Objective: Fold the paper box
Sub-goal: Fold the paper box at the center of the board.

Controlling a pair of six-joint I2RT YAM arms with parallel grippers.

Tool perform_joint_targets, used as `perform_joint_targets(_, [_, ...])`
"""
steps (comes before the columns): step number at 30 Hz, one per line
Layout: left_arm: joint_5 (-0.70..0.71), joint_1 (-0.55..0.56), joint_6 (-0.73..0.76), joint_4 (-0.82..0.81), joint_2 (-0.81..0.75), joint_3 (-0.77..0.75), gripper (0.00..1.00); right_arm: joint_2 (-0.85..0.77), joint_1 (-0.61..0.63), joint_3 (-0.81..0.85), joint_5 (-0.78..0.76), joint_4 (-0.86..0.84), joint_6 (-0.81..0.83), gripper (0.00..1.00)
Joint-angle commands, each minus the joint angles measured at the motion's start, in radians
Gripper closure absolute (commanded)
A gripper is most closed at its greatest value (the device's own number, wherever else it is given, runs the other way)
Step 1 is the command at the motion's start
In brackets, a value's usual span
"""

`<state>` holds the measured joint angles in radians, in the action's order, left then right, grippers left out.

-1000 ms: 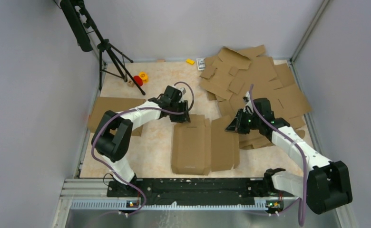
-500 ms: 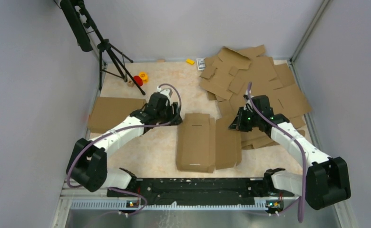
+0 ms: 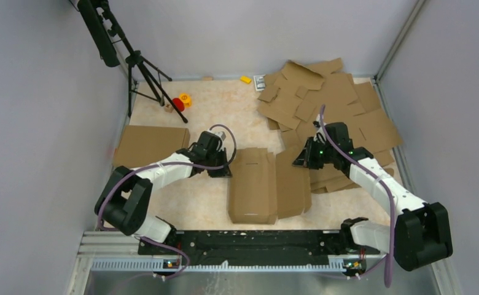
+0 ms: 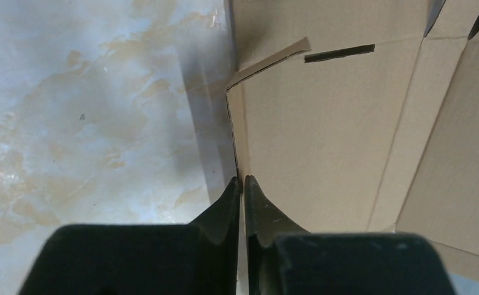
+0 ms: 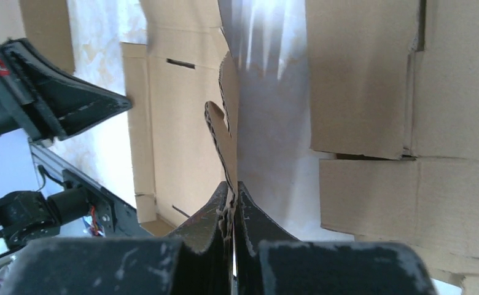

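Note:
The paper box [image 3: 252, 184] lies as a brown, part-folded blank in the middle of the table. At its left edge near the far corner, my left gripper [image 3: 226, 166] is shut on the thin cardboard rim. The left wrist view shows that edge of the paper box [image 4: 323, 123] running straight into the closed tips of the left gripper [image 4: 242, 182]. My right gripper [image 3: 298, 163] is shut on the raised right side panel. In the right wrist view the right gripper [image 5: 231, 186] pinches the panel's corrugated edge, which stands upright.
A heap of cardboard blanks [image 3: 329, 104] fills the back right, reaching under the right arm. A flat cardboard sheet [image 3: 148, 144] lies at the left. A tripod [image 3: 142, 67], red and yellow small parts [image 3: 180, 101] and a yellow block [image 3: 245, 79] sit at the back.
My left gripper left the box's far-left corner, moved a little nearer to me with its jaws apart, then closed on the left edge. The box shifted slightly right. The right grip held.

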<state>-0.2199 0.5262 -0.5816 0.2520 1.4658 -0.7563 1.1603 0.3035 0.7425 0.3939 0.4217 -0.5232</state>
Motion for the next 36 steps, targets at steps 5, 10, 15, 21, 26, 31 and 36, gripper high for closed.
perform_joint_targets(5, [-0.059,0.013,-0.027,-0.079,0.022,-0.026,1.00,0.002,-0.005,-0.045,0.168,-0.226,-0.123,1.00])
perform_joint_targets(10, [-0.065,0.018,-0.029,-0.076,0.042,-0.044,1.00,0.034,-0.004,-0.064,0.196,-0.268,-0.137,1.00])
perform_joint_targets(15, [-0.064,0.021,-0.026,-0.071,0.050,-0.053,1.00,0.068,-0.004,-0.105,0.221,-0.320,-0.154,1.00])
perform_joint_targets(21, [-0.066,0.022,-0.015,-0.053,0.060,-0.066,1.00,0.094,0.002,-0.128,0.247,-0.387,-0.182,1.00])
perform_joint_targets(26, [-0.048,0.022,0.001,-0.016,0.044,-0.080,0.99,0.090,0.003,-0.060,0.176,-0.256,-0.103,0.96])
perform_joint_targets(31, [-0.044,0.018,-0.002,-0.011,0.014,-0.068,0.99,0.060,0.003,-0.024,0.089,-0.146,-0.035,0.60])
perform_joint_targets(36, [-0.046,0.012,-0.026,-0.046,0.002,-0.039,0.99,0.008,0.003,-0.110,0.152,-0.181,-0.048,0.43])
